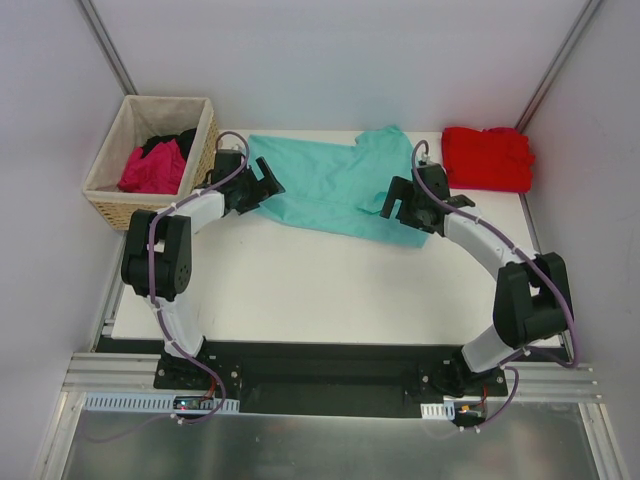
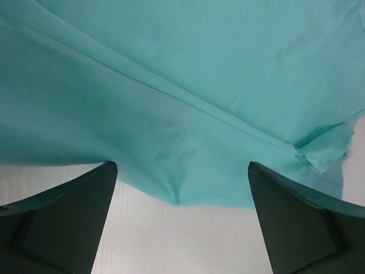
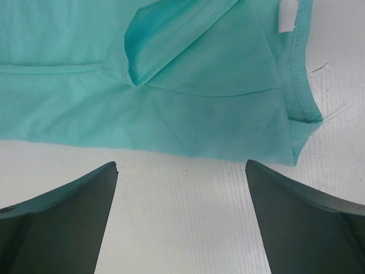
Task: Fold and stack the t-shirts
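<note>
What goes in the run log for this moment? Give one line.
left claw: open, empty / right claw: open, empty / teal t-shirt: laid out, near side folded in / red t-shirt: folded, far right

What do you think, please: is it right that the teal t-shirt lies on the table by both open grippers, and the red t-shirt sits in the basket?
No: the top view shows the red t-shirt on the far right corner of the table, not in the basket. The rest holds.

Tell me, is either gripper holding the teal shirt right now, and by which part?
Nothing is held. The left gripper and right gripper both stand open by the edge of the teal t-shirt, pinching no cloth.
</note>
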